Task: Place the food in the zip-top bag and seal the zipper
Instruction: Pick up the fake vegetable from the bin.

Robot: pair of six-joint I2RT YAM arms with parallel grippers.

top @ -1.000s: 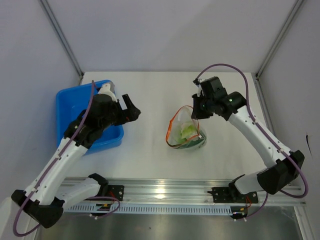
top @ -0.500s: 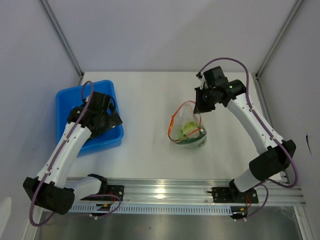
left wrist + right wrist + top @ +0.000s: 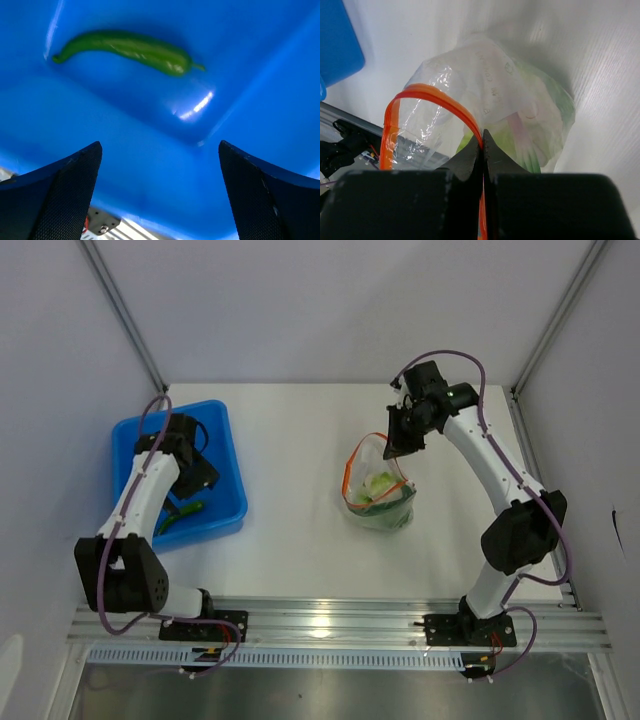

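Seen from above, a white table (image 3: 290, 550) fills the middle of the frame, with grey walls close behind and at both sides and a metal rail (image 3: 330, 615) along the bottom edge. A blue bin (image 3: 232, 512) sits at the left edge of the table, near the left wall. A wide bare strip of table separates it from the zip-top bag (image 3: 392, 512), which stands right of centre with open surface all around it.

The left gripper (image 3: 197, 472) reaches into the bin with its jaws spread fully wide, gripping nothing. The right gripper (image 3: 398, 445) is pinched closed on the zipper (image 3: 349, 476) at the upper right of the bag's mouth. The mouth hangs open as an orange-red loop. Pale green and white food (image 3: 378, 486) lies inside the bag.

The overhead view shows a green pepper (image 3: 181, 512) on the bin floor near the lower left corner. The left wrist view brings it close: it lies across the top of the frame, well apart from the two dark fingers (image 3: 65, 185), with the bin's curved corner between. The right wrist view alone shows the pinch plainly, the fingers meeting with the orange strip between them.
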